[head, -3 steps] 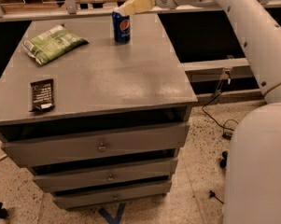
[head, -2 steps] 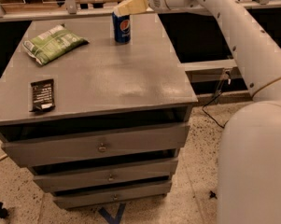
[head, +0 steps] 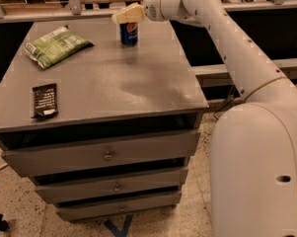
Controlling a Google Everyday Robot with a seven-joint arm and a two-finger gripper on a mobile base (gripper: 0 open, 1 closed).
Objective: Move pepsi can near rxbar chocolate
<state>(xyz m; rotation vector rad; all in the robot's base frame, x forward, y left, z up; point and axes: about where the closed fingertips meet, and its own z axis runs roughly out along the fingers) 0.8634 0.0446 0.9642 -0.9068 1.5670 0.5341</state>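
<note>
The pepsi can (head: pixel 129 33) stands upright near the far edge of the grey cabinet top (head: pixel 108 78). My gripper (head: pixel 124 16) is directly above the can, its cream fingers just over the can's top. The rxbar chocolate (head: pixel 45 100), a flat black wrapper with white text, lies near the front left edge of the top, far from the can.
A green crinkly snack bag (head: pixel 55 46) lies at the back left of the top. The cabinet has several drawers (head: pixel 107 154) below. My white arm (head: pixel 237 48) reaches in from the right, above the top's right side. A dark shelf and rails run behind the cabinet.
My gripper has shifted left and now sits right over the can's top. The can, bar and bag have not moved.
</note>
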